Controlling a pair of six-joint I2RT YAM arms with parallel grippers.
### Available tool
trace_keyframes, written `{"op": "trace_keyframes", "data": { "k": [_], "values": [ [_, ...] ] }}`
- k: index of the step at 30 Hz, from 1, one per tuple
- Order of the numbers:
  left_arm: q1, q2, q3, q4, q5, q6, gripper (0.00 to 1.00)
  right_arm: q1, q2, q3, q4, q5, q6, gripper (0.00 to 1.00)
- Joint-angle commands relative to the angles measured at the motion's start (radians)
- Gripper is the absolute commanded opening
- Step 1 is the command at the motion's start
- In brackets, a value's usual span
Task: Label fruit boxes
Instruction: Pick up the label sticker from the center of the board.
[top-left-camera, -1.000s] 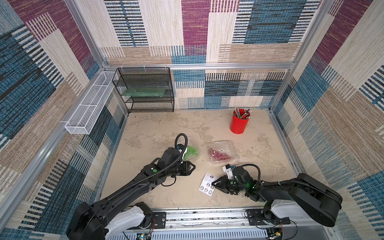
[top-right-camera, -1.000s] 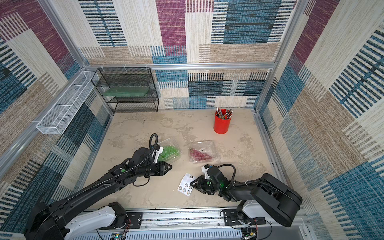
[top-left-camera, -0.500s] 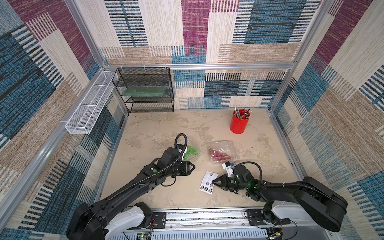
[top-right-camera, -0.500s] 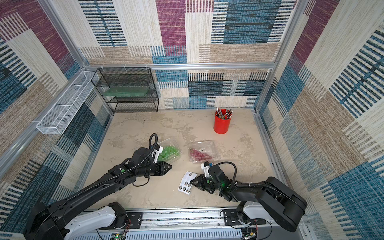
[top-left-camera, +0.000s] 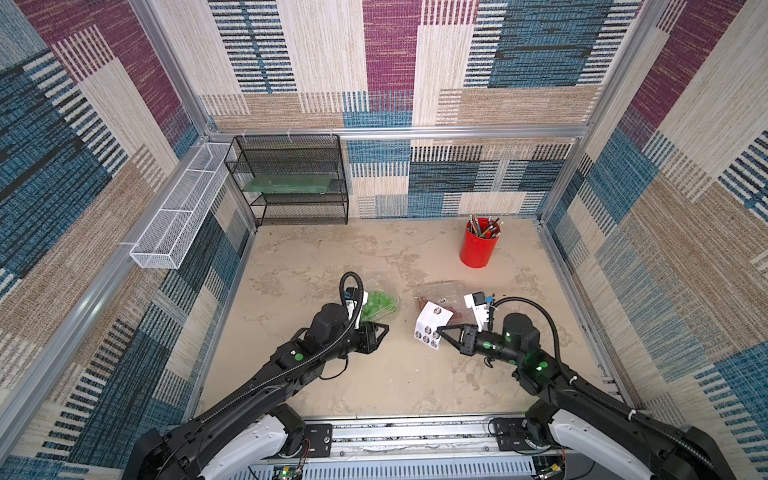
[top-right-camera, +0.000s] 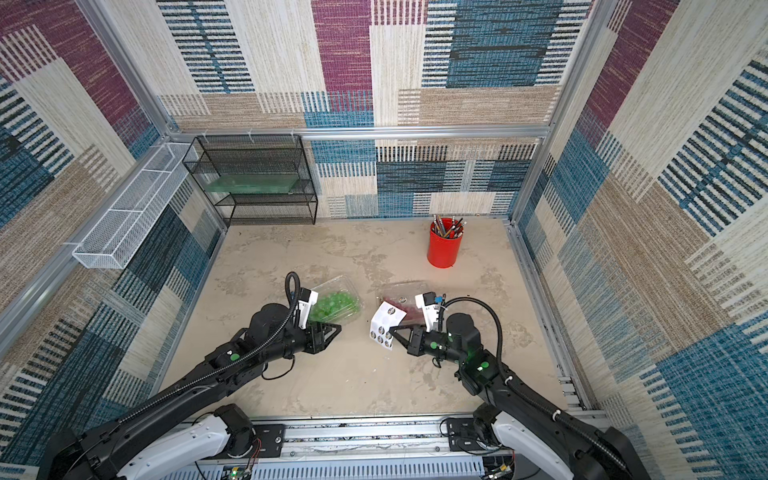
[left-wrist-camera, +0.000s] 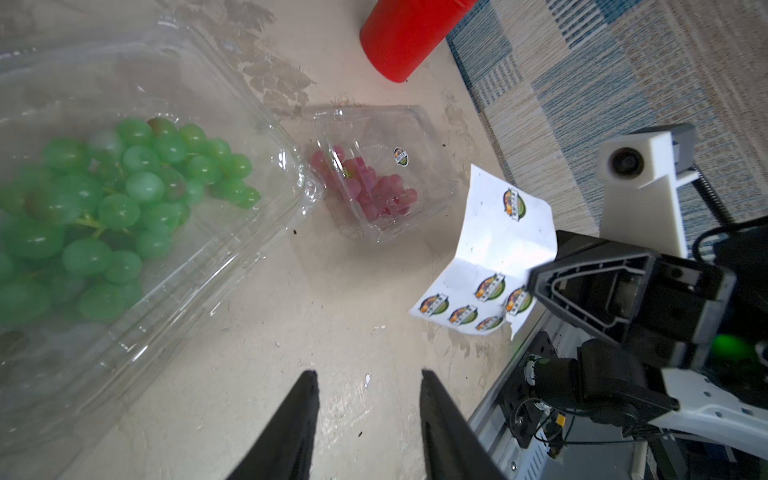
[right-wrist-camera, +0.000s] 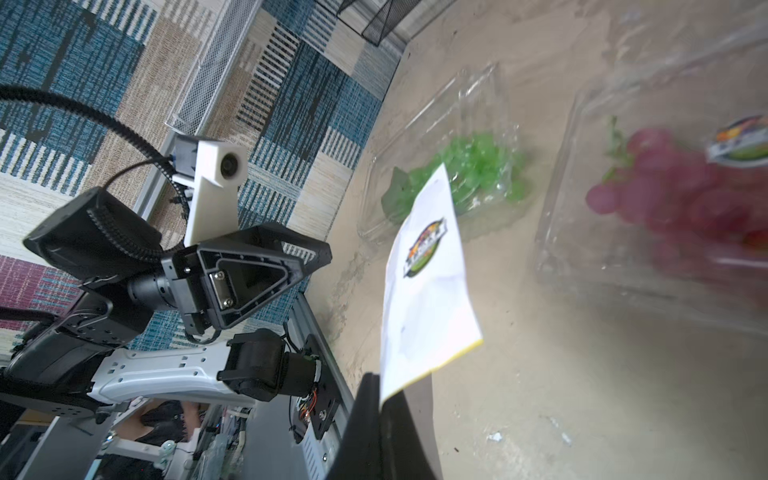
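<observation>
2 top views looking down, 2 close wrist views sharing sticker sheet (left-wrist-camera: 490, 249)

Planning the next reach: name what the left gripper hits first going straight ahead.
Probably bare table short of the red grape box; the sticker sheet hangs just beside that line. Depth unclear.

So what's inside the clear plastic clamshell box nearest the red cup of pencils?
The clear clamshell box holds red-purple grapes, with one round sticker on its top. In both top views the white sticker sheet, pinched by the right gripper, covers part of the box.
</observation>
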Motion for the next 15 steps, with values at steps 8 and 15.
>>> {"op": "trace_keyframes", "data": {
  "k": [8, 15],
  "values": [
    [0.001, -0.116, -0.176, 0.49, 0.097, 0.192, 0.66, -0.161, 0.029, 0.207, -0.132, -0.351, -0.307, 0.02],
    [0.0, -0.124, -0.134, 0.528, 0.281, 0.409, 0.68, -0.161, 0.093, 0.305, -0.142, -0.511, -0.45, 0.03]
  ]
}}
